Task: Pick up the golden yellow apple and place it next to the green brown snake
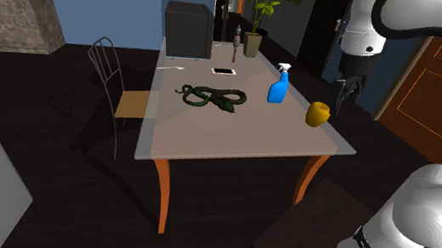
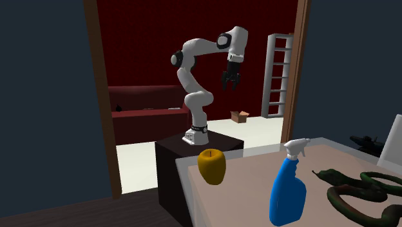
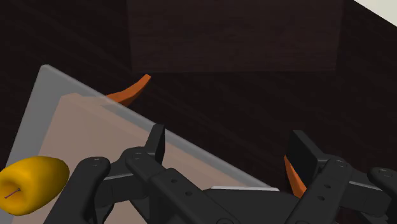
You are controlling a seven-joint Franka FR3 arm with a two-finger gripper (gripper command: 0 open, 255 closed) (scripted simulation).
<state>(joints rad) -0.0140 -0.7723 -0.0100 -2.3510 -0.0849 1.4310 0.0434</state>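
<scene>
The gripper [image 1: 348, 97] is released: in the wrist view its two black fingers [image 3: 157, 145] stand apart with nothing between them. In the shoulder view it hangs above the right edge of the table [image 1: 235, 133], the edge nearest the stand [image 1: 317, 241], and is raised well clear of the top. In the wrist view one finger is over the tabletop and the other over the dark floor beyond the edge.

The apple [image 1: 318, 114] is golden yellow and sits on the table close to that right edge, toward the near corner. It is off to one side of the fingers and apart from them, near the gripper but lower.

The snake [image 1: 210, 98], dark green and brown, lies coiled about the middle of the table, well apart from the apple. A blue bottle [image 1: 279, 84] with a white trigger head stands upright between the two, a little toward the far edge.

A phone [image 1: 223, 71] lies flat farther back. A black box [image 1: 189, 30] stands at the far edge, with a potted plant [image 1: 257, 20] beside it toward the far right corner. A chair [image 1: 116, 90] is drawn up to the left edge.

In the second exterior view the arm rises from the stand just behind the apple's corner of the table.
</scene>
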